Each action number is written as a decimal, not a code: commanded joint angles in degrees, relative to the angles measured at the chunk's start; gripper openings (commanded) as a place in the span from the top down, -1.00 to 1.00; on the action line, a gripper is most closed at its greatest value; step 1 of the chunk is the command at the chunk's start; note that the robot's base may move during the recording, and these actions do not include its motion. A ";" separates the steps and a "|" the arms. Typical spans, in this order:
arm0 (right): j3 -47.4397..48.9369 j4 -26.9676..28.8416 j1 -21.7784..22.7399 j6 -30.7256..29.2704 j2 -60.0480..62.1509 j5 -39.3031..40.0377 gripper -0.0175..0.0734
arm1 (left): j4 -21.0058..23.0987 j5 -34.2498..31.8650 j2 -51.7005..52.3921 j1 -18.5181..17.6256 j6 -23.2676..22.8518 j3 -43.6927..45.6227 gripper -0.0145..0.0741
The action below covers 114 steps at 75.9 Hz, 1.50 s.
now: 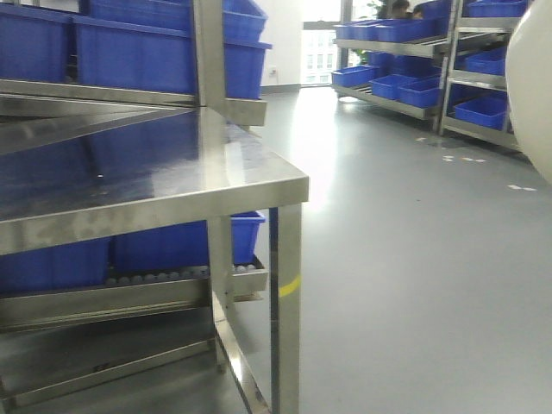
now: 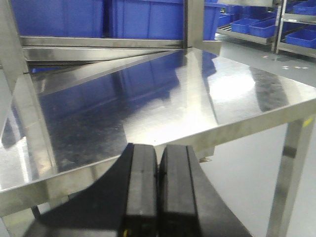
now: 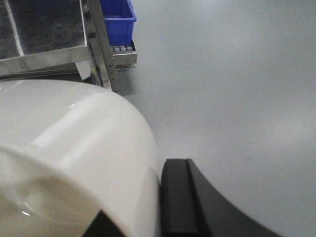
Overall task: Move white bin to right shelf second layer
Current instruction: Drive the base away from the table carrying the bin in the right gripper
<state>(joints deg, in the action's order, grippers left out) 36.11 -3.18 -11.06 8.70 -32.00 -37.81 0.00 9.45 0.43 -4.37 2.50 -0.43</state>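
The white bin [image 3: 74, 148] is held aloft over the floor [image 3: 237, 74], its wall pinched by the right claw [image 3: 157, 202]; the left claw [image 2: 158, 182] is pressed closed. It should be kept level and swung clear of the desk [image 1: 172, 203] corner.

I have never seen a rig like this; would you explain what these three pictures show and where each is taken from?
This is a wheeled robot with two arms, each ending in a pincer. The front camera sees a steel table with nothing on it, blue crates on racks behind, and the white bin at the right edge. The left wrist camera shows the left pincer, shut and empty, before that table. The right wrist camera shows the right pincer gripping the bin's wall above the grey floor.
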 commanded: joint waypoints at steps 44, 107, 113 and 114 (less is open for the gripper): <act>1.78 -0.36 0.47 0.33 -0.01 5.03 0.49 | 0.00 -5.01 0.80 -0.15 -0.30 -2.11 0.48; 1.78 -0.36 0.47 0.33 -0.01 5.03 0.49 | 0.00 -5.01 0.80 -0.15 -0.30 -2.11 0.48; 1.78 -0.36 0.47 0.33 0.04 5.03 0.49 | 0.00 -5.01 0.80 -0.15 -0.30 -2.11 0.48; 1.78 -0.36 0.47 0.33 0.04 5.03 0.49 | 0.00 -5.01 0.80 -0.15 -0.30 -2.11 0.48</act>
<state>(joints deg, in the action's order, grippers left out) 36.11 -3.18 -11.02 8.70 -32.00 -37.81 0.00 9.45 0.43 -4.37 2.50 -0.43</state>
